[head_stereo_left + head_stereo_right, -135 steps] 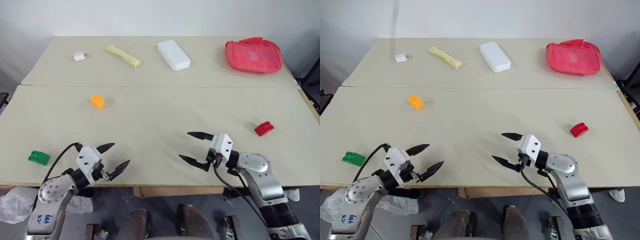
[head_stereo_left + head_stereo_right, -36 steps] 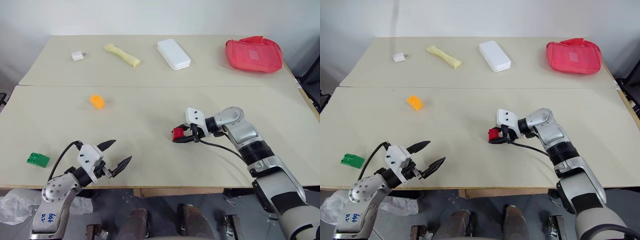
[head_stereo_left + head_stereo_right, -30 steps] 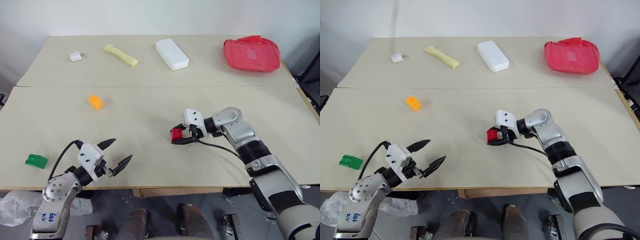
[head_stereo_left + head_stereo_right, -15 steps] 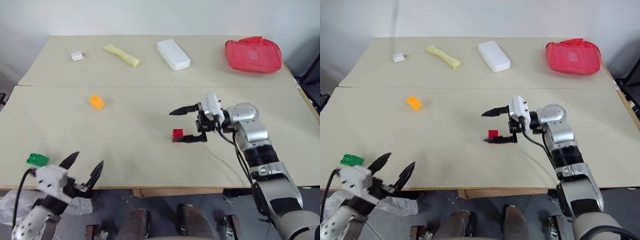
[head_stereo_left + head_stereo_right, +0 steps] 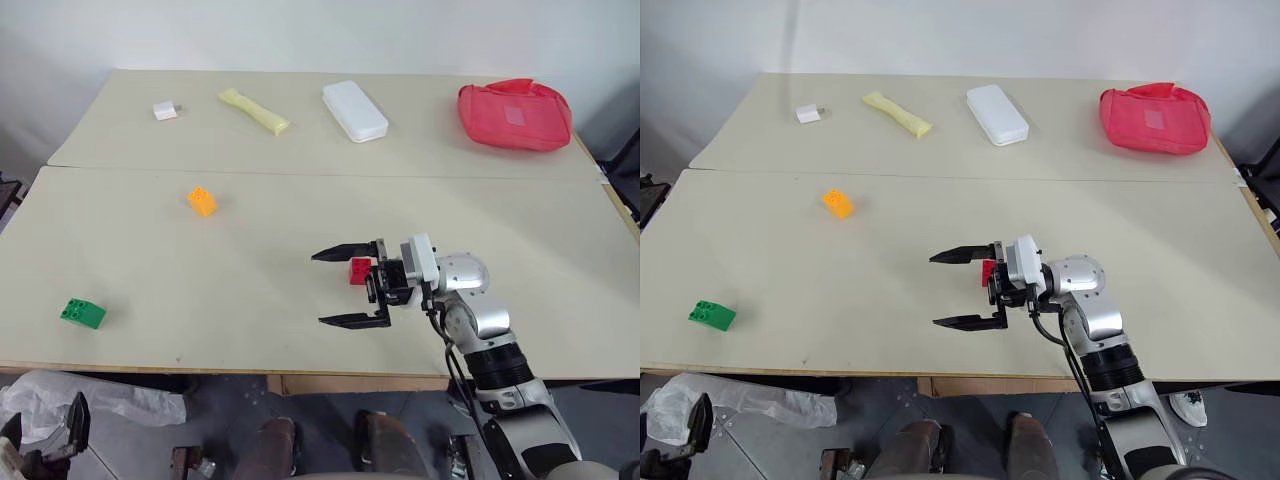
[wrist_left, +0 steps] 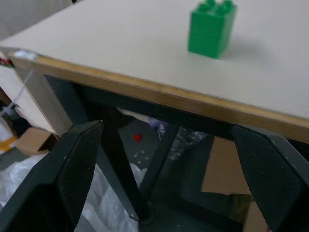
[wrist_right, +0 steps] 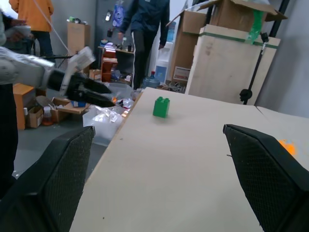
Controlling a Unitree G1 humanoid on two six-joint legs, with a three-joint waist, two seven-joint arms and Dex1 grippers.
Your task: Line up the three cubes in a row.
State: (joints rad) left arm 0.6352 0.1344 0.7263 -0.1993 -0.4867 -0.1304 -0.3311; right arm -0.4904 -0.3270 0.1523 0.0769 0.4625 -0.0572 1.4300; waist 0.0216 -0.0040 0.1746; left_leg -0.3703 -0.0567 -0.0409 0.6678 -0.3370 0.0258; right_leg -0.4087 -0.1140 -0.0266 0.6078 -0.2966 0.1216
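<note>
The red cube (image 5: 360, 270) rests on the near table, close to the base of my right gripper's fingers and not gripped. My right gripper (image 5: 318, 288) is open wide, pointing left, with nothing in it. The orange cube (image 5: 202, 201) lies further back on the left. The green cube (image 5: 82, 313) sits near the front left edge. My left gripper (image 6: 166, 128) is open, off the table and below its front edge, with the green cube (image 6: 212, 26) on the tabletop beyond it.
On the far table lie a small white block (image 5: 165, 110), a long yellow piece (image 5: 254, 110), a white case (image 5: 355, 110) and a red pouch (image 5: 515, 102). A seam (image 5: 300, 172) divides the two tables. People (image 7: 142, 29) stand beyond the table's left end.
My right gripper opened, let go of the red cube and drew back toward the front edge. The left arm swung left and down, off the table.
</note>
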